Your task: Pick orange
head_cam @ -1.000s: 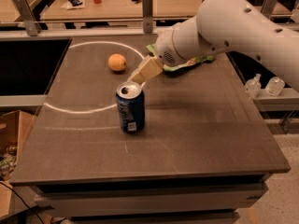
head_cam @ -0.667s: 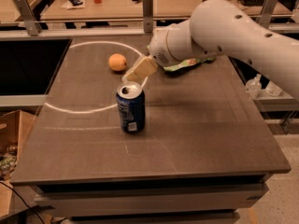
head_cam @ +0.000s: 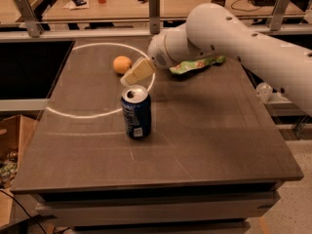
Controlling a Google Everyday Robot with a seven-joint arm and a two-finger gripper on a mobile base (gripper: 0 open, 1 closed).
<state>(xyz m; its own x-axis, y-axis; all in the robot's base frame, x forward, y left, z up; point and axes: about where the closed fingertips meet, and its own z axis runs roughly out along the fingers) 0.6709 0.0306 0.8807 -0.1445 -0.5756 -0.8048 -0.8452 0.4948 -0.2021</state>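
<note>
The orange [head_cam: 122, 64] is a small round yellow-orange fruit lying on the dark table [head_cam: 204, 130], at the back left, inside a white ring of light. My gripper [head_cam: 132, 75] reaches in from the right on a thick white arm. Its cream-coloured fingers [head_cam: 139, 71] point down and left, just right of the orange and a little apart from it, above the top of the blue soda can [head_cam: 136, 112]. The gripper holds nothing that I can see.
The blue soda can stands upright in front of the orange, just under the gripper. A green snack bag [head_cam: 197, 64] lies behind the arm. Metal posts [head_cam: 154, 5] and a rail line the table's back edge. A cardboard box [head_cam: 9, 150] sits on the floor at left.
The arm has moved left and slightly forward, bringing the gripper closer to the orange. The orange, can and bag have not moved.
</note>
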